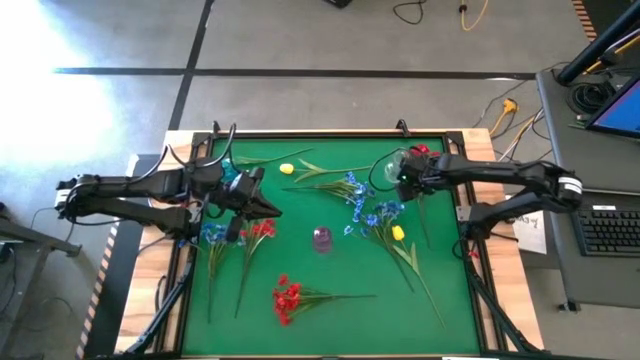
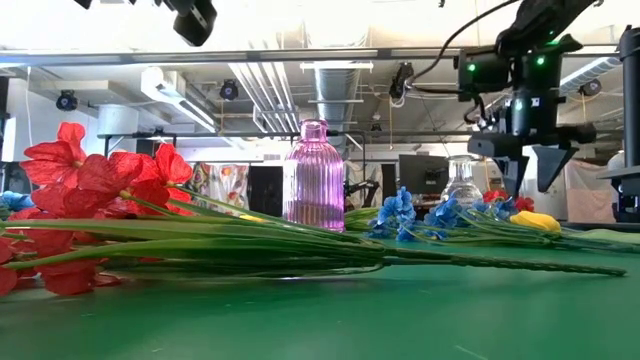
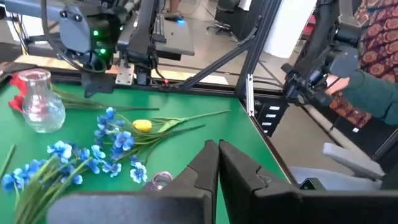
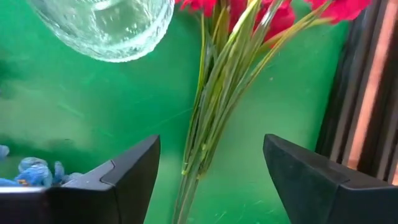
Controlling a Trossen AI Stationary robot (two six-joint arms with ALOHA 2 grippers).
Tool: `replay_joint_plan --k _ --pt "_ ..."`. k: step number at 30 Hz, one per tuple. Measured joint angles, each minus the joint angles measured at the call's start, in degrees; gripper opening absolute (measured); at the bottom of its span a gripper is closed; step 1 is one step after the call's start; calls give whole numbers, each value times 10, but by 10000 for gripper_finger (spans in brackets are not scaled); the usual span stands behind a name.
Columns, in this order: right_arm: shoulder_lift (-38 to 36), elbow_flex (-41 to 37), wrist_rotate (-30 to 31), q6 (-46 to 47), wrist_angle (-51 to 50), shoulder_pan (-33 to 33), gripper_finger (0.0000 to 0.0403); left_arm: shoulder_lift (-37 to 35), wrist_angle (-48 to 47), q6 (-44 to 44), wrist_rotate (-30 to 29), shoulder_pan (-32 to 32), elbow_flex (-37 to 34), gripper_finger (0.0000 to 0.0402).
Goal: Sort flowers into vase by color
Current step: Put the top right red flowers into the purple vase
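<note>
Closest in the right wrist view, the right gripper [image 4: 208, 180] hangs with its fingers spread wide on either side of the green stems of a red flower sprig [image 4: 217, 106], not pinching them. That sprig lies on the green table [image 1: 440, 300] at the far right corner, just beside the clear glass vase [image 4: 106, 25].

To grip well, the arm should probably drop until the stems sit between the fingertips, then close on the whole bundle, keeping off the vase and the table's dark edge frame [image 4: 367, 81].

Farther off lie blue sprigs [image 1: 385, 215] with a yellow bud [image 1: 398, 233], a purple ribbed vase [image 1: 322, 239] mid-table, and another red sprig [image 1: 288, 298] at the near edge. The left gripper [image 1: 268, 208] waits at the left, fingers pressed together and empty.
</note>
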Motion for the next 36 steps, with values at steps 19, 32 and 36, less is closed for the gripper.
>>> replay_joint_plan --k 19,32,36 --pt "5 -99 -37 -28 141 -56 278 3 -17 -29 -64 0 0 0" --pt "5 -134 -36 -32 204 -75 257 3 -15 -28 -63 0 0 0" --pt "5 -134 -35 -32 210 -75 237 3 -15 -27 -63 0 0 0"
